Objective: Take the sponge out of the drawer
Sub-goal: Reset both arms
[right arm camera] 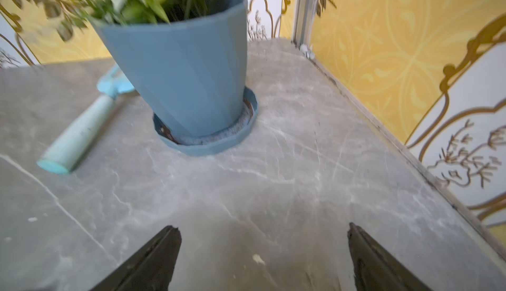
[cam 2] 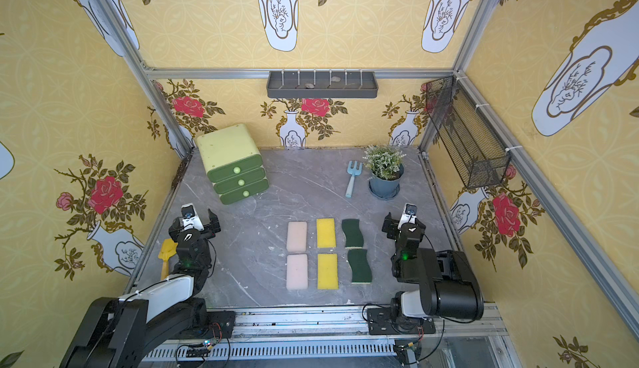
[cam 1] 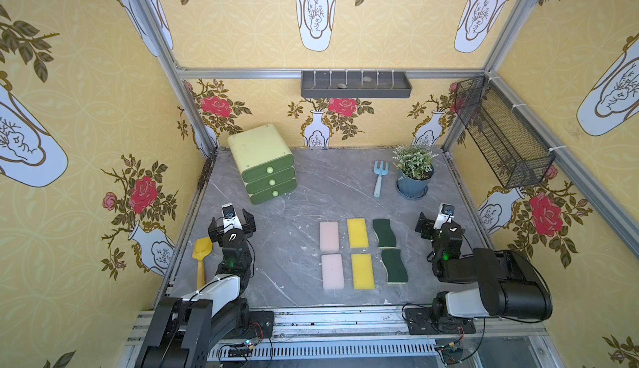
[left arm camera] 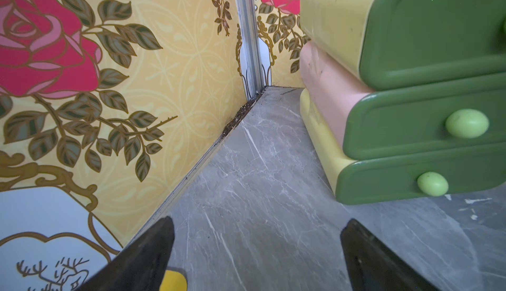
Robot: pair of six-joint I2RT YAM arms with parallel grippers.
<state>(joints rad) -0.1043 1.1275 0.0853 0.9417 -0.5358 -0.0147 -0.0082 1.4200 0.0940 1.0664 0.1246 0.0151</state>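
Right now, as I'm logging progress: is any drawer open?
No, in a top view all three drawers sit flush in the cabinet.

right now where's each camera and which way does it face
Top views: overhead front, looking down at table, drawer unit, sponges; arms, left hand, right hand show.
Left wrist: low, facing drawer unit and wall corner; open fingertips show.
Right wrist: low, facing potted plant, blue fork; open fingertips show.
Shared: drawer unit, top and left wrist.
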